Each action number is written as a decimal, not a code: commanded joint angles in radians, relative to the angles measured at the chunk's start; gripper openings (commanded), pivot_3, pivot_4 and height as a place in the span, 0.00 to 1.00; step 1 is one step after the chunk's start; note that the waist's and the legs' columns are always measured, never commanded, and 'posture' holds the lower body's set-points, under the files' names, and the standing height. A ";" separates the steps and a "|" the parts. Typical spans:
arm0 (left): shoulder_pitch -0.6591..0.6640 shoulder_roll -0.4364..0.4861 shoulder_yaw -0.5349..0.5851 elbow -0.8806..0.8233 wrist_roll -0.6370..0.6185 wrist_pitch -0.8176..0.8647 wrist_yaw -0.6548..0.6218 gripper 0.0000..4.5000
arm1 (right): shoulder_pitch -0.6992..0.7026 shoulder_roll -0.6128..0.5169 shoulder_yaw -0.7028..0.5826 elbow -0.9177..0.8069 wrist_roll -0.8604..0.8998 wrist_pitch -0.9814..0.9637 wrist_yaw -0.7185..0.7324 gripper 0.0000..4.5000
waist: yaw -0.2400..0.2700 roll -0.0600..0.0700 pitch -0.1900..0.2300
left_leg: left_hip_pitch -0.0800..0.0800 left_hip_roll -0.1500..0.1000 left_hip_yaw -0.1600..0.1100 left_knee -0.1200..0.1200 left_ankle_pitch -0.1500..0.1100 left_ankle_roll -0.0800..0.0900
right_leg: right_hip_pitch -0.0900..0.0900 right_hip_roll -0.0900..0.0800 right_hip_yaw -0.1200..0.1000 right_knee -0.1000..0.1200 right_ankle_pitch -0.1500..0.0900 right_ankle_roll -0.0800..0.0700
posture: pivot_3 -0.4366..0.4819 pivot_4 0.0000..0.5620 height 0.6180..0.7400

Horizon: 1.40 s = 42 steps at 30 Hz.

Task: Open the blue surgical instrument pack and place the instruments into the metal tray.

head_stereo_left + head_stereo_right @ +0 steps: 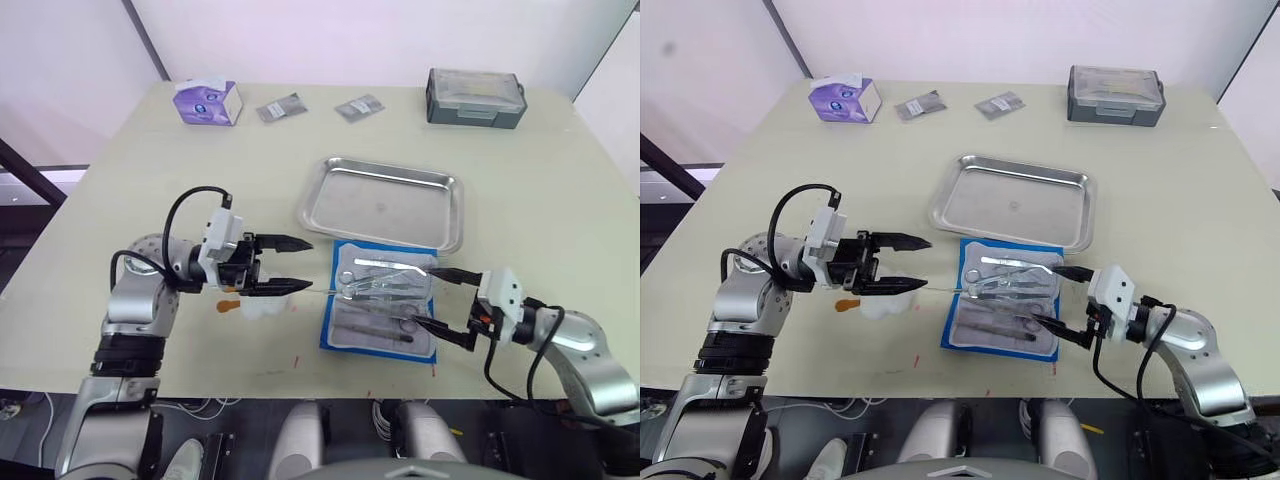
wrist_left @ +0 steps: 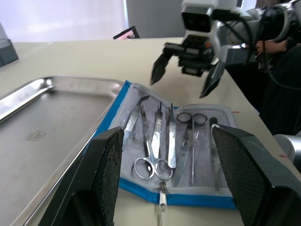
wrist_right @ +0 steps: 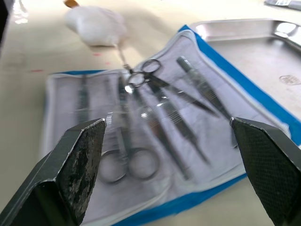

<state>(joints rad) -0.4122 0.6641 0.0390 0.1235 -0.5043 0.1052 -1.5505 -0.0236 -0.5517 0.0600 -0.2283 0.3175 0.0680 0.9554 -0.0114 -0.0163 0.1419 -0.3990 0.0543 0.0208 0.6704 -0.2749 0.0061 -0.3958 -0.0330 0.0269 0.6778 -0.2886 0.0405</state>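
Blue pack lies open and flat on the table, lining side up, just in front of the metal tray; the pack's far edge sits close against the tray's near rim. Tray is bare inside.

Instruments rest on the whitish lining: scissors with ring handles, forceps and tweezers. Several lie loose and crossed on the half of the pack nearer the tray. Others sit in the pockets on the half nearer the robot, including a second pair of scissors.

Left gripper: fingers spread apart, holding nothing, pointing toward the pack from its left side. It hovers just beside the pack's left edge, over a small white crumpled object and an orange bit on the table.

Right gripper: fingers wide apart, holding nothing, at the pack's right edge. One fingertip sits near the far right corner of the pack, the other near the near right corner. Neither tip touches the lining.

Far edge of table: purple tissue box at left, two small grey packets in the middle, grey lidded box at right, all well apart from the tray.
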 commanded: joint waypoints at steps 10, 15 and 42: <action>0.009 0.020 0.006 -0.072 -0.053 0.030 -0.008 0.71 | -0.006 0.054 0.028 0.020 -0.032 -0.018 -0.066 0.99 | -0.001 0.000 0.000 | 0.000 0.000 0.000 0.000 0.000 0.000 | 0.000 0.000 0.000 0.000 0.000 0.000 | 0.48 0.27 0.98; 0.001 0.014 0.002 -0.061 -0.048 0.026 -0.002 0.71 | 0.015 0.055 0.053 0.052 -0.067 -0.018 -0.091 0.99 | -0.001 0.000 0.000 | 0.000 0.000 0.000 0.000 0.000 0.000 | 0.000 0.000 0.000 0.000 0.000 0.000 | 0.48 0.27 0.98; -0.162 -0.090 -0.083 0.262 0.082 -0.143 -0.040 0.71 | 0.036 0.074 0.128 0.137 -0.158 0.071 -0.177 0.99 | -0.007 -0.001 -0.001 | 0.002 0.000 0.000 0.000 0.000 0.000 | 0.000 0.001 0.001 0.001 0.000 0.000 | 0.48 0.27 0.98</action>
<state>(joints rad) -0.5534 0.5749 -0.0449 0.3649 -0.4316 -0.0063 -1.5544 -0.0078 -0.4656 0.1691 -0.1413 0.2013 0.0846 0.7990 -0.0181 -0.0171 0.1410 -0.3971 0.0546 0.0210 0.6704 -0.2749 0.0062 -0.3954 -0.0316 0.0280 0.6784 -0.2886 0.0404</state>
